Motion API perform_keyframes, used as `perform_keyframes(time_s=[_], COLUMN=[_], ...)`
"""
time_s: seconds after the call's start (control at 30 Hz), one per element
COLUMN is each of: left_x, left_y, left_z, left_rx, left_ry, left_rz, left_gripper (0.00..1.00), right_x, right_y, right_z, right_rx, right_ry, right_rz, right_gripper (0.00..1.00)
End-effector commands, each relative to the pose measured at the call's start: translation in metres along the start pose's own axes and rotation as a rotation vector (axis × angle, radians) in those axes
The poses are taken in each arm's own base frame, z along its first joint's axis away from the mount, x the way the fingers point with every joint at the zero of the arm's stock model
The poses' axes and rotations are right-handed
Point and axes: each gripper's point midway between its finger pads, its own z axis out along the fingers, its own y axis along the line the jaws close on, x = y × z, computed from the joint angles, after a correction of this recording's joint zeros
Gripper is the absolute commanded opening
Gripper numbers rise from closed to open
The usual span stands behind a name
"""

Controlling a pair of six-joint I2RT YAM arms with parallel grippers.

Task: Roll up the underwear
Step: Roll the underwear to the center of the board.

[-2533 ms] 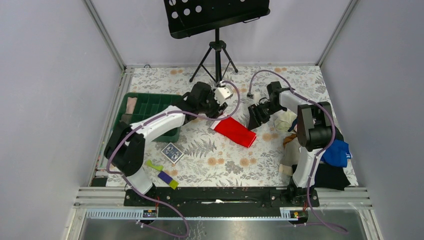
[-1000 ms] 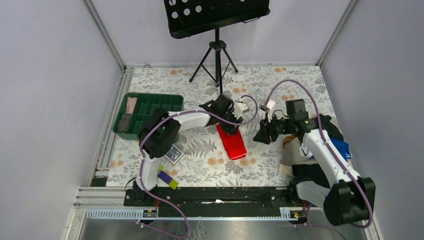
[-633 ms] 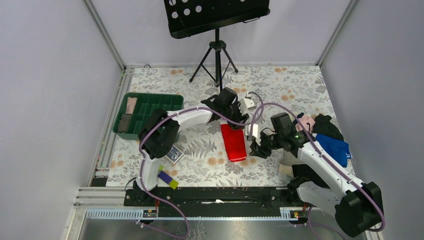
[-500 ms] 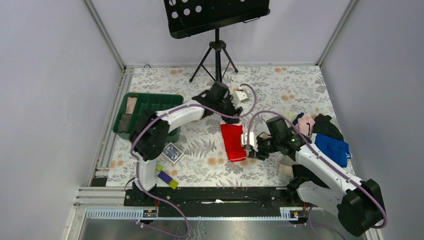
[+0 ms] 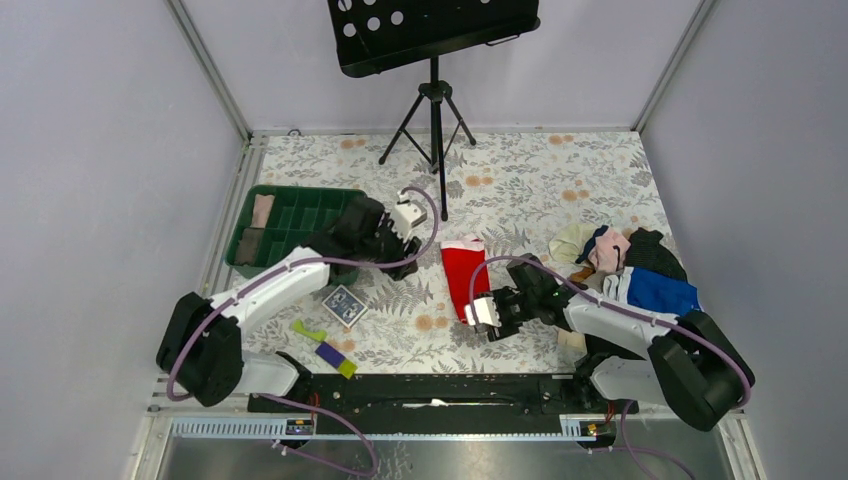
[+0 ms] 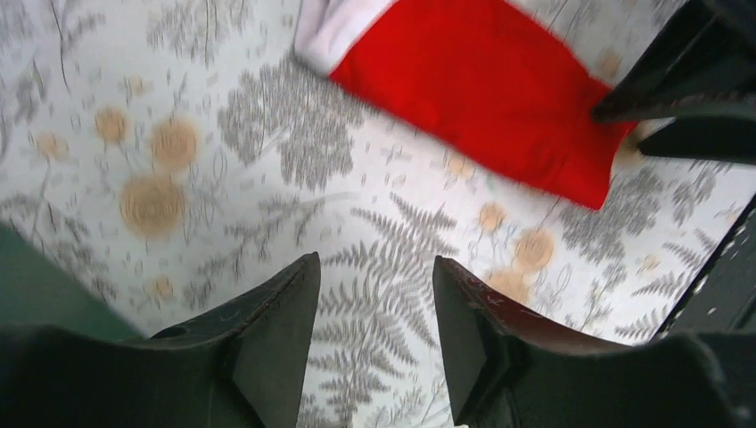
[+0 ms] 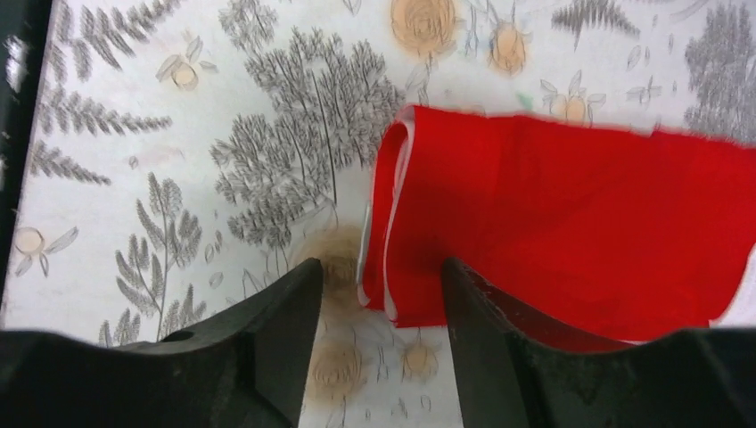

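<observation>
The red underwear (image 5: pixel 464 280) lies as a folded strip on the flowered table, running far to near, with its white trim at the far end. My left gripper (image 5: pixel 392 248) is open and empty over the table, a little left of the strip's far end; its wrist view shows the underwear (image 6: pixel 481 89) ahead of the open fingers (image 6: pixel 267 330). My right gripper (image 5: pixel 492 318) is open at the strip's near end. In its wrist view the folded, white-edged end of the underwear (image 7: pixel 571 223) lies just ahead of my right gripper (image 7: pixel 379 285), not gripped.
A green compartment tray (image 5: pixel 290 225) stands at the left. A card box (image 5: pixel 343 305) and yellow and purple pieces (image 5: pixel 325 345) lie near the front left. A pile of clothes (image 5: pixel 635 275) is at the right. A music stand (image 5: pixel 435 100) stands at the back.
The underwear turned to lie far to near. My left gripper moved away from its far end and drew back left. My right gripper swung in to the near end.
</observation>
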Motion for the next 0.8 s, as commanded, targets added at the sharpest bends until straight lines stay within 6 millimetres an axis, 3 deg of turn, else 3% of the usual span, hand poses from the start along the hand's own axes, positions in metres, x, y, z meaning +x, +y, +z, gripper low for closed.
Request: perform_keyframes(time_s=[0.0, 0.1, 0.23, 0.33, 0.57, 0.77], left_x=[0.011, 0.016, 0.022, 0.023, 0.012, 0.003], left_y=[0.011, 0.006, -0.014, -0.034, -0.086, -0.106], left_z=[-0.018, -0.022, -0.021, -0.019, 0.0, 0.029], left_rx=[-0.092, -0.072, -0.014, 0.053, 0.193, 0.264], left_ry=[-0.031, -0.037, -0.061, -0.121, -0.354, -0.479], left_rz=[0.066, 0.183, 0.389, 0.541, 0.863, 1.009], left_gripper=[0.55, 0.55, 0.54, 0.54, 0.57, 0.61], right_x=[0.01, 0.023, 0.03, 0.02, -0.02, -0.023], right_y=[-0.013, 0.0, 0.013, 0.013, -0.006, -0.016], right_z=[0.013, 0.019, 0.02, 0.018, 0.006, 0.008], right_rx=[0.039, -0.03, -0.131, -0.193, -0.314, -0.356], right_ry=[0.037, 0.078, 0.129, 0.127, 0.045, 0.029], right_rz=[-0.11, -0.102, -0.064, 0.054, 0.377, 0.568], right_gripper=[0.59, 0.53, 0.25, 0.1, 0.05, 0.05])
